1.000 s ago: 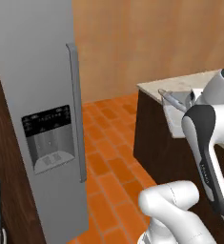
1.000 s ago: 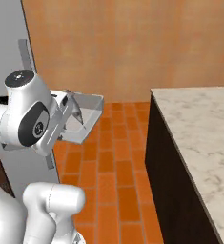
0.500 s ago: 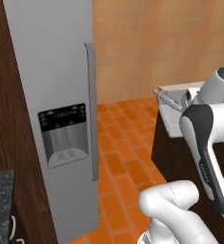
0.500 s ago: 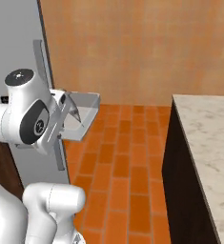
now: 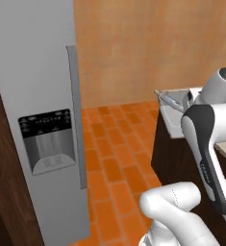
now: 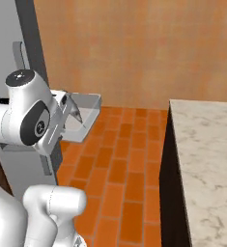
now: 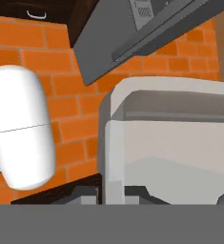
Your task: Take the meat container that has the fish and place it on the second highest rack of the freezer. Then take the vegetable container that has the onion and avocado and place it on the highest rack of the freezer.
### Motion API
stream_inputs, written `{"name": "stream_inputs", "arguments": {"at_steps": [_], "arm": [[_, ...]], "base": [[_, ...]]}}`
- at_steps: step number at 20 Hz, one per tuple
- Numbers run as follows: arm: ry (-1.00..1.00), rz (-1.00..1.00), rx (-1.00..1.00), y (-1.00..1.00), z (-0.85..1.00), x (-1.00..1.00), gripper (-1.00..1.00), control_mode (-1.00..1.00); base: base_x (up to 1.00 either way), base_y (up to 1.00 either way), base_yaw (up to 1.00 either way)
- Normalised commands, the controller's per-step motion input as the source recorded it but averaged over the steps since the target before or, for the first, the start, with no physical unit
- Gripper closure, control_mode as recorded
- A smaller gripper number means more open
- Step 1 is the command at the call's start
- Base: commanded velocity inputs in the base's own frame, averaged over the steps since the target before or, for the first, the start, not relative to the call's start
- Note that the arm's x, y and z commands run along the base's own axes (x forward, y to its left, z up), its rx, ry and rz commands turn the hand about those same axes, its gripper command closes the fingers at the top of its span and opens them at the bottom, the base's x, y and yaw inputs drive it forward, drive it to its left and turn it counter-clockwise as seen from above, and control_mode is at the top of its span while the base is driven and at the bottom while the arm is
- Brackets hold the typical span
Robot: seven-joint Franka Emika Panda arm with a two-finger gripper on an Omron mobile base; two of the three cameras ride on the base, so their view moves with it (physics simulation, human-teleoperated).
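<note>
Tray carried toward an open freezer
Gripper [image 7: 114, 194] fingers pinch the meat container [image 6: 84, 119] wall, held aloft beside the freezer [image 5: 35, 86]; fish [image 5: 173, 101] inside. The door stands open, but it risks bumping it and spilling.

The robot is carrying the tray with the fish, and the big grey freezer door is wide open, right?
Yes. The gripper does hold the tray with the fish up in the air, and the freezer is open. The left base view shows its flat grey door swung open, with the long handle and the dispenser panel facing out.
</note>
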Motion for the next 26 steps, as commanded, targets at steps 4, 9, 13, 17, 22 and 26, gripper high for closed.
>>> {"name": "stream_inputs", "arguments": {"at_steps": [4, 9, 13, 17, 22, 26], "arm": [[0.00, 0.00, 0.00, 0.00, 0.00, 0.00, 1.00, 1.00], [0.00, 0.00, 0.00, 0.00, 0.00, 0.00, 1.00, 1.00], [0.00, 0.00, 0.00, 0.00, 0.00, 0.00, 1.00, 1.00], [0.00, 0.00, 0.00, 0.00, 0.00, 0.00, 1.00, 1.00], [0.00, 0.00, 0.00, 0.00, 0.00, 0.00, 1.00, 1.00], [0.00, 0.00, 0.00, 0.00, 0.00, 0.00, 1.00, 1.00]], "base": [[0.55, -0.47, 0.20], [0.64, -0.44, 0.21], [0.72, -0.35, 0.13], [0.82, -0.34, 0.07], [0.83, -0.42, 0.08], [0.81, -0.39, 0.09]]}}
